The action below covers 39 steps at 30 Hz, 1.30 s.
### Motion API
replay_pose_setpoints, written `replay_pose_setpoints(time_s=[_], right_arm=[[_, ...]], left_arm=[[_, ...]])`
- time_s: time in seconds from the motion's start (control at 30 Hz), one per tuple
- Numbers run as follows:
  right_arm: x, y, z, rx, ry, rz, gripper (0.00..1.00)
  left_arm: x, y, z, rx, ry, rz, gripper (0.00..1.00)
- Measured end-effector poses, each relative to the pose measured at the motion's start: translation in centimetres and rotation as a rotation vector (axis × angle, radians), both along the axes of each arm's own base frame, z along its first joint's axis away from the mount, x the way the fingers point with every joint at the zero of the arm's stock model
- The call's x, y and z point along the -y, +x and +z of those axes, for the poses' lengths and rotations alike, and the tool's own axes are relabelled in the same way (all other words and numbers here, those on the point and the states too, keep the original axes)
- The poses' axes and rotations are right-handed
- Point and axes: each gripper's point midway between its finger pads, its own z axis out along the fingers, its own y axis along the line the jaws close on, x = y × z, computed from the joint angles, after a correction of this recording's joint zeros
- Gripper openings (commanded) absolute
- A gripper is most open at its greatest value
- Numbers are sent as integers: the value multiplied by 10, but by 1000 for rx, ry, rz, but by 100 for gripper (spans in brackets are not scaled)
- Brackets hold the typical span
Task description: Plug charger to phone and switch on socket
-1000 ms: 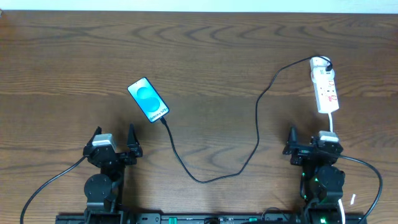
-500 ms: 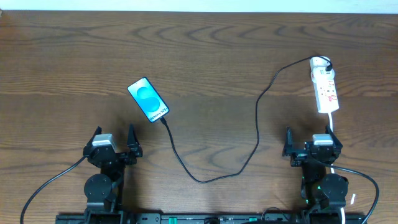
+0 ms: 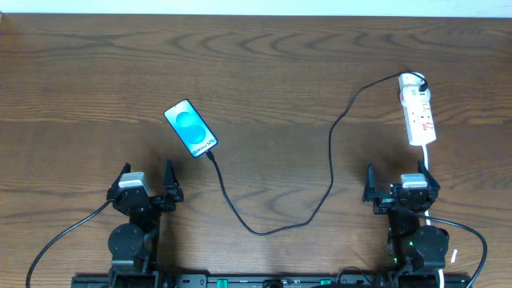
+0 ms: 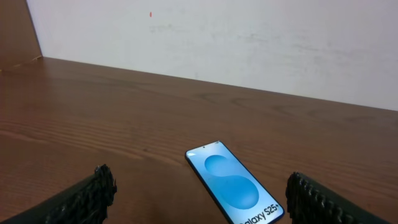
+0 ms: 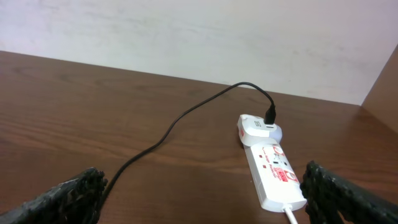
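Two pairs spread wide, both empty, phone [image 4: 233, 190] ahead between left fingers [image 4: 93, 194], power strip [image 5: 272, 169] ahead of right fingers [image 5: 71, 196], neither touched.

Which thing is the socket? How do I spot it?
Look at the right side of the brown table, just past the right gripper. The socket is the long white strip with red marks. The thin charger plugged into it is black, and the phone, over on the left, is blue.
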Motion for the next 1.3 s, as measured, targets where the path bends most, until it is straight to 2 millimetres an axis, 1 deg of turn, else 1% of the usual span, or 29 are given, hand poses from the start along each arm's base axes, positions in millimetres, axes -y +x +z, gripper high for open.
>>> replay_pose_setpoints(time_s=[0.2,0.6,1.3], right_arm=[[0,0,0,0,1,-1,99],[8,0,1,5,97,-55,99],[8,0,1,5,104,-55,99]], left_arm=[[0,0,0,0,0,0,89],[0,0,0,0,0,0,89],[0,0,0,0,0,0,90]])
